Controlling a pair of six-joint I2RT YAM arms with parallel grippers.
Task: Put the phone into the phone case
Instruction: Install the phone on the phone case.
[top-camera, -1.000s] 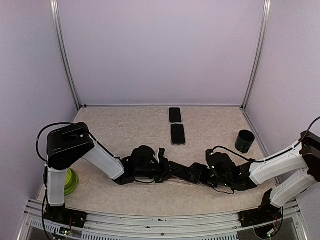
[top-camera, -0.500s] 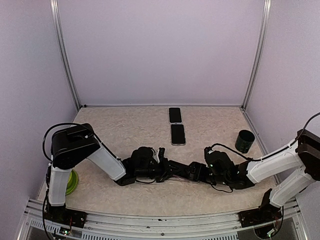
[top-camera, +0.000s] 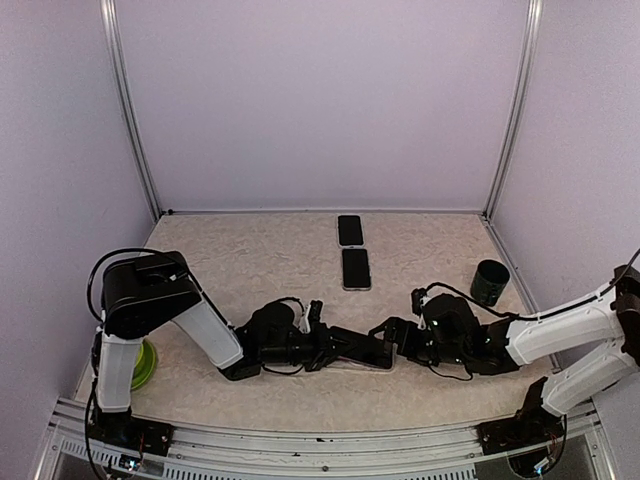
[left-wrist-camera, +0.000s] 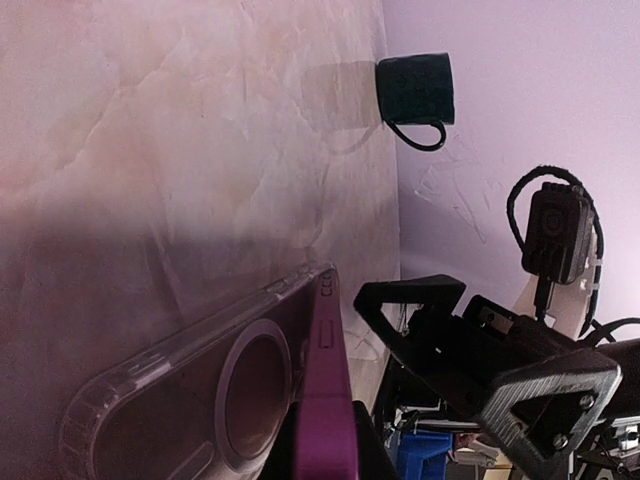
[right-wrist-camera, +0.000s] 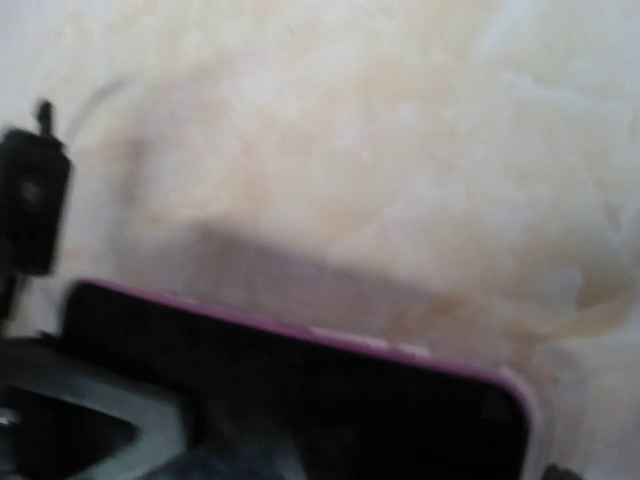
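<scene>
While the left gripper clamps the phone, tilted on edge in the clear case, the right gripper gapes empty beside the case, so seating likely continues by pressing the phone flat.

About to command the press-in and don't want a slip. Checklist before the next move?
1. Left gripper shut on phone: ok.
2. Right gripper open: ok, jaws wide at the phone's far end.
3. Case beside the phone: ok, it lies along the phone's side in the left wrist view.
4. Phone seated in case: cannot tell, the near end is hidden.
5. Right gripper off the phone: ok, it isn't gripping it.
6. Mug clear of both arms: ok.
</scene>
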